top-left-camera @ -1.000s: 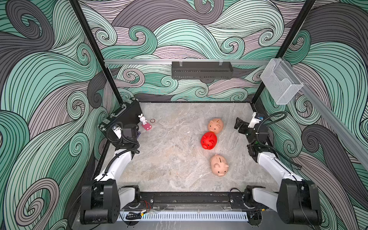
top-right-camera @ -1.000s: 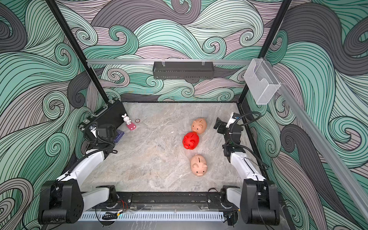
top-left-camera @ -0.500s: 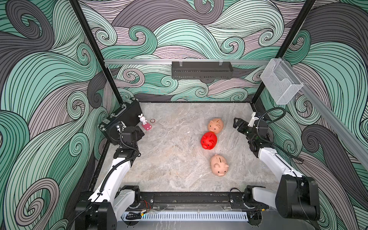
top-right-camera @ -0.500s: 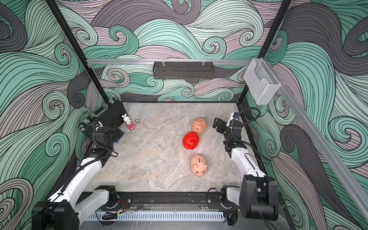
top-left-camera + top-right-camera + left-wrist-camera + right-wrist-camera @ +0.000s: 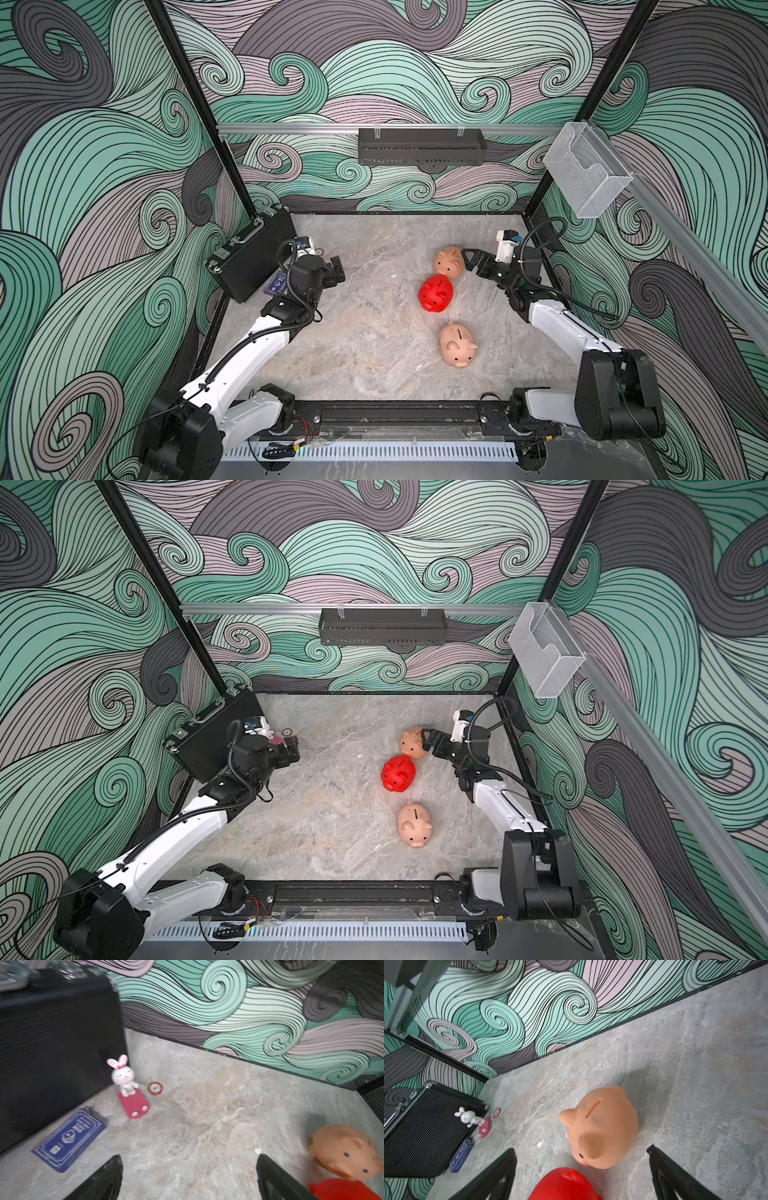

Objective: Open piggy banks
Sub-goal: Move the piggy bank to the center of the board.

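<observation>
Right claw (image 5: 471, 259): my jaws apart, empty, beside far pig (image 5: 449, 262).
Left claw (image 5: 336, 274): apart, empty.
Pigs: likely light, slick, hollow; I'd grip the flanks.

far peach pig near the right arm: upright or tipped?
Upright. The far peach pig shows its coin slot on top in the right wrist view; belly plug hidden, so opened or not: cannot tell.

On the marbled grey counter (image 5: 332, 833) three piggy banks stand in a loose line on its right half. The red piggy bank (image 5: 398, 773) sits in the middle; the far peach piggy bank (image 5: 412, 743) lies at its one o'clock, touching or nearly so, and the near peach piggy bank (image 5: 414, 823) stands apart at its five o'clock. The right gripper (image 5: 429, 742) has its jaws spread at the far pig's three o'clock side. The left gripper (image 5: 291, 752) holds nothing, at nine o'clock beside a black case (image 5: 216, 733).
</observation>
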You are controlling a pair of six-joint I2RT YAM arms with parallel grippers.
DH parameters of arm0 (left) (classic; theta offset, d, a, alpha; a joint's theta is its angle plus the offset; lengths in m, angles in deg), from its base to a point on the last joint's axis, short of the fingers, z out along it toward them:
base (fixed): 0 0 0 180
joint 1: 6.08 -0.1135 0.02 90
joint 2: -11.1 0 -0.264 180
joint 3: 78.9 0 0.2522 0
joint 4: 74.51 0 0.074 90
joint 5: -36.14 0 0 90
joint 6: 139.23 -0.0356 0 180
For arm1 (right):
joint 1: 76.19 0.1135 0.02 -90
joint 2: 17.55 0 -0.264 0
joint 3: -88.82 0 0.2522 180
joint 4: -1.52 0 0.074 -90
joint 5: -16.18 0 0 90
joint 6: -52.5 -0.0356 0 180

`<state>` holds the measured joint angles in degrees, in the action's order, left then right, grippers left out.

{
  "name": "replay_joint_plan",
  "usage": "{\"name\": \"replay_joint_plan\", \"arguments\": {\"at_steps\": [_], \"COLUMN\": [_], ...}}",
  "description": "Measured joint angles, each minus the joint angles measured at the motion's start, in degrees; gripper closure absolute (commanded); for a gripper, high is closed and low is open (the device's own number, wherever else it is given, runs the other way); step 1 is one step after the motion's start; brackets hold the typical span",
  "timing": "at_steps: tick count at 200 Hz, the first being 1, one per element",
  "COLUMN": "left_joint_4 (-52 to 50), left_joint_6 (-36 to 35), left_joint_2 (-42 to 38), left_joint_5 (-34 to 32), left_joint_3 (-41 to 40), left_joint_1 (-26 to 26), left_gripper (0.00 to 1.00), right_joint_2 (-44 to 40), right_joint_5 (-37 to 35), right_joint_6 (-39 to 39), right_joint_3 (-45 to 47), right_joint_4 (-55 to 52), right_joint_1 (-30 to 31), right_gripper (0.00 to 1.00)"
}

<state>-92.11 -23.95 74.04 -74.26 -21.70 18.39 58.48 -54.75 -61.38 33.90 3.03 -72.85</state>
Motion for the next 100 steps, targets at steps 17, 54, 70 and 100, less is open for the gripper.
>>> {"name": "replay_joint_plan", "arguments": {"at_steps": [17,54,70,100], "left_joint_4": [-0.11,-0.02,0.11,1.01], "left_joint_6": [0.28,0.39,0.42,0.87], "left_joint_2": [2.69,5.79,6.38,6.93], "left_joint_5": [2.14,6.6,8.79,13.05], "left_joint_3": [0.72,0.79,0.79,0.7], "left_joint_1": [2.86,7.28,8.22,9.46], "left_gripper": [0.01,0.01,0.01,0.01], "right_joint_2": [0.52,-0.17,-0.48,-1.99], "right_joint_5": [0.74,0.46,-0.63,-4.13], "right_joint_6": [0.57,1.86,2.25,2.38], "right_joint_3": [-0.87,-1.49,-2.71,-7.8], "right_joint_4": [-0.7,-3.58,-6.69,-15.56], "right_joint_1": [0.76,3.13,5.44,11.39], "right_gripper": [0.01,0.02,0.04,0.03]}}
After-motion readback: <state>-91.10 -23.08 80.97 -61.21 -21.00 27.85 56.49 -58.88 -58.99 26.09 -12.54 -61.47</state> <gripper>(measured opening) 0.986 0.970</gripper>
